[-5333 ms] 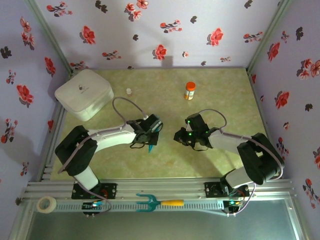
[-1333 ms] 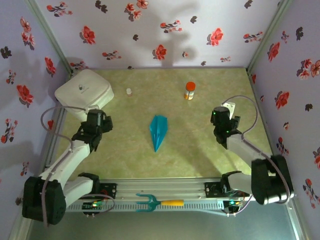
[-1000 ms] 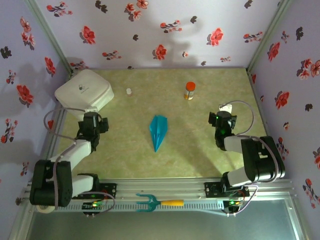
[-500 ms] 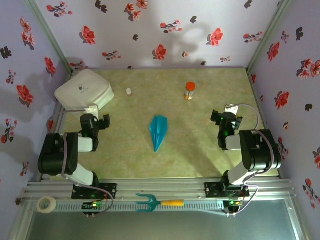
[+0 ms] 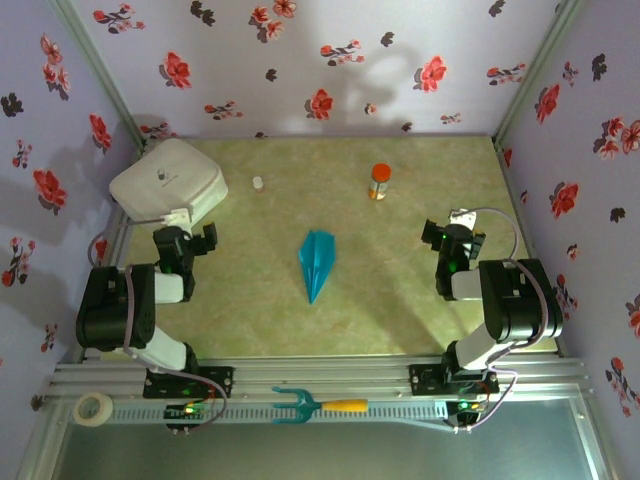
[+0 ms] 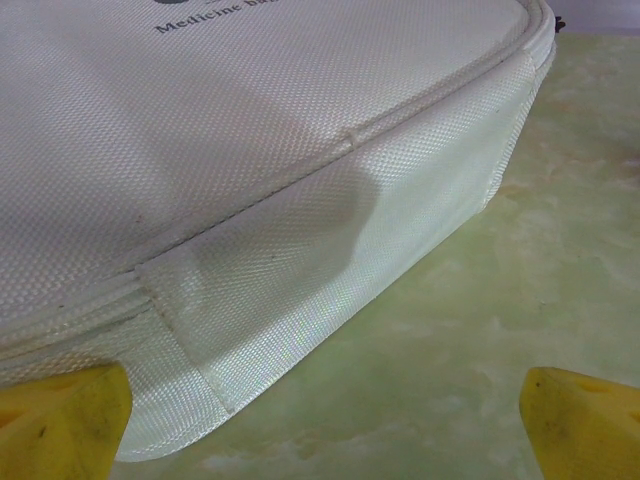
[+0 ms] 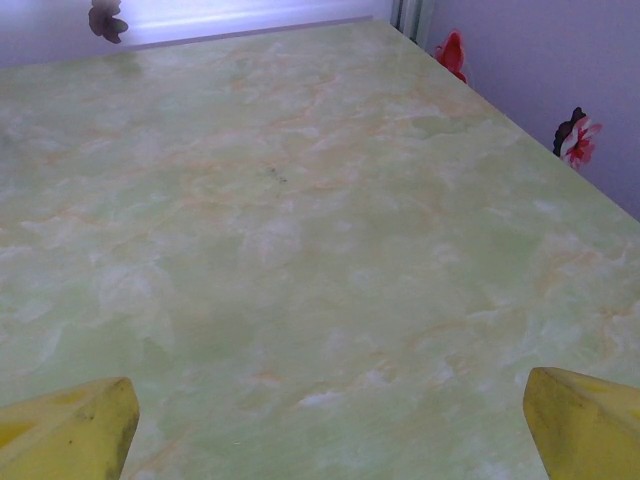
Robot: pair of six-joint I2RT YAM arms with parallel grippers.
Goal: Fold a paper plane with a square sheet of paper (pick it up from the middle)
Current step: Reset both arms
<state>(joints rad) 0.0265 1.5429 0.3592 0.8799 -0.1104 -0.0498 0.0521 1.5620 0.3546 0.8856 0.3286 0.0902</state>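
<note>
Creased, pointed teal paper plane (image 5: 317, 262) on marbled green table (image 5: 400, 300); left gripper (image 5: 186, 238) and right gripper (image 5: 453, 232) splayed, empty.

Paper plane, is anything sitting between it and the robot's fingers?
Nothing visible. The paper plane lies alone in the middle, bare green table between it and the left fingers and right fingers. The white box sits beyond the left fingers, off that path.

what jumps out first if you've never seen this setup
The teal paper plane lies alone in the middle of the table, nose toward the near edge. The left gripper and right gripper sit open at either side, well apart from it. A white box sits in the far-left corner.
</note>
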